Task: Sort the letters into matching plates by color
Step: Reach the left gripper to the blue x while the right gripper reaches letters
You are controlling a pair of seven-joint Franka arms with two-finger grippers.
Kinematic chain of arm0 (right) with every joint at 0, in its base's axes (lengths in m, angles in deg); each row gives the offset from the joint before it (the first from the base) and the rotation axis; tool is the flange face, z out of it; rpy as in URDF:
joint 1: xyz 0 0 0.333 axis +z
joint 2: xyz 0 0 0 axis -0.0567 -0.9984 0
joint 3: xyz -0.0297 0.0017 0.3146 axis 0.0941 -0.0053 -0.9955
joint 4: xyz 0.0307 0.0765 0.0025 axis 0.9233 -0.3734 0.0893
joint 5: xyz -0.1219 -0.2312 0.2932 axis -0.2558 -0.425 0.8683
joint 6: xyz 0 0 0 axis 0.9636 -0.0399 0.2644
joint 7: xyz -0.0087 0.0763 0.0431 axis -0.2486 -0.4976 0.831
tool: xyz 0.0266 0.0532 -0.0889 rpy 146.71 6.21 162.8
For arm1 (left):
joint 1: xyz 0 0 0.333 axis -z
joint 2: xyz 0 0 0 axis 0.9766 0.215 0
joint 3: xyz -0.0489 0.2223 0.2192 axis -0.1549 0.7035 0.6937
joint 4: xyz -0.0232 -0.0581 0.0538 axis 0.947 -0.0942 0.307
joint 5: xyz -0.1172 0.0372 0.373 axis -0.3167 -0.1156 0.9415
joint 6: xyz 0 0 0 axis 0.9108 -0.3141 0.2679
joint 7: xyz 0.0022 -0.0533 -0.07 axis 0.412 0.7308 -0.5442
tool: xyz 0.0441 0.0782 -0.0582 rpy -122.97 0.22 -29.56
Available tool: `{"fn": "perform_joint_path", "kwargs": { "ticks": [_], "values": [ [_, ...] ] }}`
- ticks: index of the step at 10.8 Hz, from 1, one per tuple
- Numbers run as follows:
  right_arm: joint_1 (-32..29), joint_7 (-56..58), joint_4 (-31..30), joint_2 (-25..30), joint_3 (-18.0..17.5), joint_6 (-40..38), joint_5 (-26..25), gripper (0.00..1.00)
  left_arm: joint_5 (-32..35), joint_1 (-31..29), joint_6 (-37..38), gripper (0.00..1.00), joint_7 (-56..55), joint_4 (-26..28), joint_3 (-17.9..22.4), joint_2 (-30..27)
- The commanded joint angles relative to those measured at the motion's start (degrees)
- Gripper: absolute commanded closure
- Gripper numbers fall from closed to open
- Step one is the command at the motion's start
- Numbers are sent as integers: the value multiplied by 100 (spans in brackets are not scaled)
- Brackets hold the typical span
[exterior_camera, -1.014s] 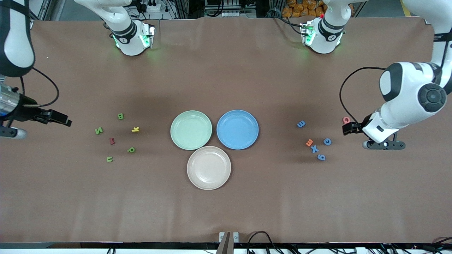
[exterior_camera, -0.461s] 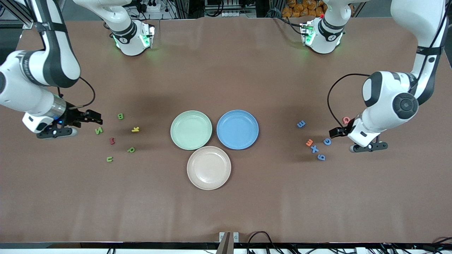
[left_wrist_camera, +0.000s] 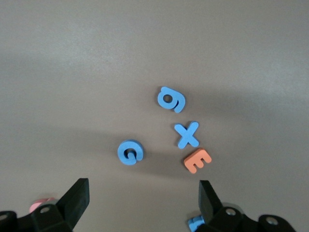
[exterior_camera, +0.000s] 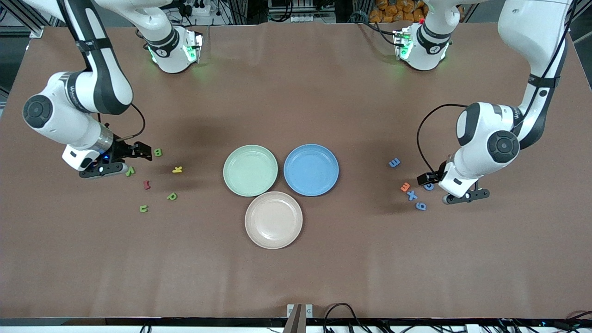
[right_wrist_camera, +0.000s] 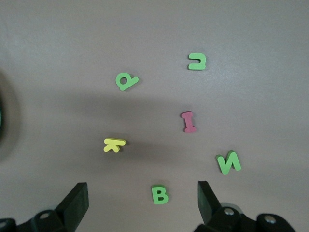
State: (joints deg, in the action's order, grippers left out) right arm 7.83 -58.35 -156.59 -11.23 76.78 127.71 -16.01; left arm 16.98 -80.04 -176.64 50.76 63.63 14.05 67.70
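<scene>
The mint green plate (exterior_camera: pixel 250 170) and the blue plate (exterior_camera: pixel 311 169) sit side by side mid-table. Green letters B (exterior_camera: pixel 158 152), N (exterior_camera: pixel 130 171), P (exterior_camera: pixel 171 196) and a U-shaped one (exterior_camera: pixel 143 208) lie toward the right arm's end. My right gripper (exterior_camera: pixel 144 151) is open, still high near the B (right_wrist_camera: pixel 160 194). Blue pieces, a 3 (exterior_camera: pixel 394 162), G (exterior_camera: pixel 429 187), X (exterior_camera: pixel 412 195) and 9 (exterior_camera: pixel 420 206), lie toward the left arm's end. My left gripper (exterior_camera: pixel 426 180) is open, still well above the table near the G (left_wrist_camera: pixel 130 152).
A beige-pink plate (exterior_camera: pixel 273 219) sits nearer the front camera, touching both plates. A yellow K (exterior_camera: pixel 177 169) and a red I (exterior_camera: pixel 147 185) lie among the green letters. An orange E (exterior_camera: pixel 405 187) lies among the blue ones. A pink piece (left_wrist_camera: pixel 42 205) lies by the left gripper.
Both arms have swung in from the table's ends. The right gripper has come near the green B and N; the left gripper has come near the blue G and now hides the pink piece.
</scene>
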Motion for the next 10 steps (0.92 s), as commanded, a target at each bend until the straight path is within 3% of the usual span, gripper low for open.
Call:
{"fn": "perform_joint_path", "kwargs": {
  "ticks": [1, 5, 10],
  "values": [
    [8, 335, -618, 240, 25, 592, -73, 0, 181, 166, -284, 0, -511, -134, 45, 333],
    [-62, 494, -1004, 188, 25, 1093, -249, 0, 164, 860, -302, 0, -1101, -538, 589, 852],
    [-212, 714, -1488, 143, 25, 1770, -284, 0, 163, 984, -907, 0, -1760, -548, 660, 1204]
  ]
}}
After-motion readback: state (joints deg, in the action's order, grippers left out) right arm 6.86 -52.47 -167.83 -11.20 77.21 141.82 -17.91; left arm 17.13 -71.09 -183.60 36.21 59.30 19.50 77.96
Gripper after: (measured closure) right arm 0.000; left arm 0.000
